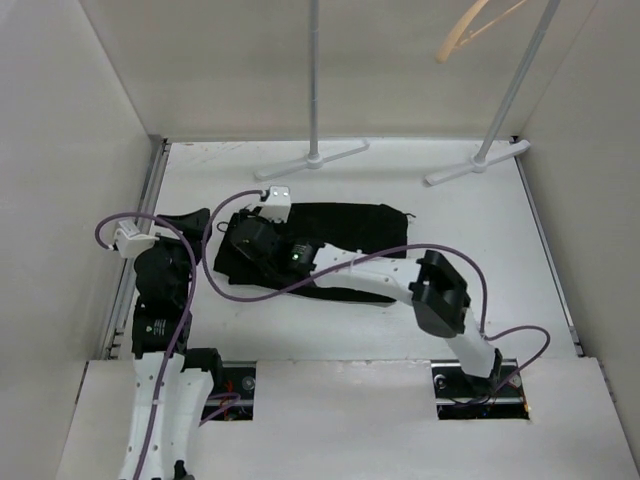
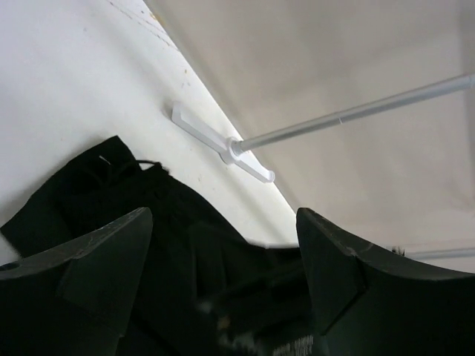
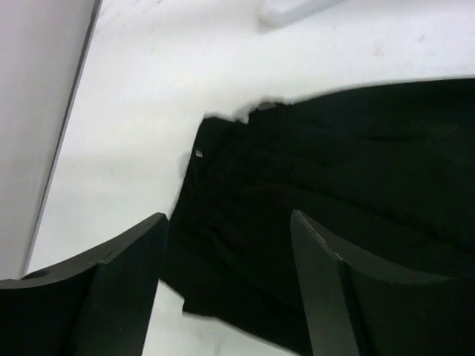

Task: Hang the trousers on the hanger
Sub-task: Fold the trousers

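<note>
The trousers (image 1: 350, 225) lie folded flat on the worktop (image 1: 490, 270), slightly left of centre. Soft, limp and light, they would probably sag and slip unless pinched through a thick fold near the gathered left edge. The right jaws hover above that edge, spread wide and empty. The left jaws, equally spread, grip nothing beside it. The hanger (image 1: 470, 30) hangs well apart, at the far right.

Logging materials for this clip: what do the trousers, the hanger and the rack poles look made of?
The trousers: soft, matte black fabric, judging by the limp folds and creases in the wrist views. The hanger: pale tan and smooth, likely wood, though too small to show grain. The rack poles: probably metal, thin and straight with a dull silvery sheen.
</note>
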{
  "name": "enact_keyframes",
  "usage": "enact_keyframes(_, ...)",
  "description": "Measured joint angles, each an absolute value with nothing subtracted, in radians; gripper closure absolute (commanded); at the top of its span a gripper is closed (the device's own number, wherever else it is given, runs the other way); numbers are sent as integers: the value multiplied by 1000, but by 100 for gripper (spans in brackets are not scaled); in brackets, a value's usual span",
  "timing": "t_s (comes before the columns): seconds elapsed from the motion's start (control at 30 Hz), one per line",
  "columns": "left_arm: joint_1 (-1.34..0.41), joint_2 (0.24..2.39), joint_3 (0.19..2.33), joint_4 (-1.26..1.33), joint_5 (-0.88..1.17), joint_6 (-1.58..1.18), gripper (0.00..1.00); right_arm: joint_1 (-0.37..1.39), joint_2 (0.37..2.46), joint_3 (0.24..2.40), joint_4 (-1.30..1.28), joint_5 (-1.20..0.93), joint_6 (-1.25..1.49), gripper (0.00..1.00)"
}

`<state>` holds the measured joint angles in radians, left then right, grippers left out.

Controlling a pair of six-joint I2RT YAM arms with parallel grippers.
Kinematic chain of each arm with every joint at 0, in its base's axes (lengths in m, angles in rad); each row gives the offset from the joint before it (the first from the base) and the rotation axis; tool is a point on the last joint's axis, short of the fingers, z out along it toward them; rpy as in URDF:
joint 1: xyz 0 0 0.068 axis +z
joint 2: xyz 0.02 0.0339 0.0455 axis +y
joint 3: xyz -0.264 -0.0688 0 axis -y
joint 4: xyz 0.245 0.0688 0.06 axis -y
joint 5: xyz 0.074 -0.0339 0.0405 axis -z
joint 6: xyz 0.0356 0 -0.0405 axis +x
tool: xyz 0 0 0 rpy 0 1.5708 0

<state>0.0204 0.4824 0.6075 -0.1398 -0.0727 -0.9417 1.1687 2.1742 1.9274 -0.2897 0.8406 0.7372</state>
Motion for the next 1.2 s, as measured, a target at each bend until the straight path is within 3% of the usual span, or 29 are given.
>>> enact_keyframes(0.13,18,507,607,-128,-88,-945,24,1171,1960,1664,-249,810,732,28)
enact_keyframes(0.17,7,525,607,-117,-89,-946,26,1156,1875,1581,-228,806,730,33)
enact_keyframes(0.3,-105,651,605,-54,-99,-948,33,1057,1573,1341,-127,804,719,74)
enact_keyframes(0.37,-203,750,604,-3,-105,-947,39,1002,1459,1233,-83,799,722,78)
enact_keyframes(0.57,-454,1108,615,141,-100,-900,57,900,1391,952,-61,690,730,68)
enact_keyframes(0.73,-493,1262,606,205,-107,-873,67,876,1408,815,-105,630,737,64)
enact_keyframes(1.07,-375,1108,307,217,-219,-881,70,903,1409,659,-97,594,859,68)
enact_keyframes(1.2,-329,1007,249,186,-226,-893,70,911,1409,630,-96,591,891,54)
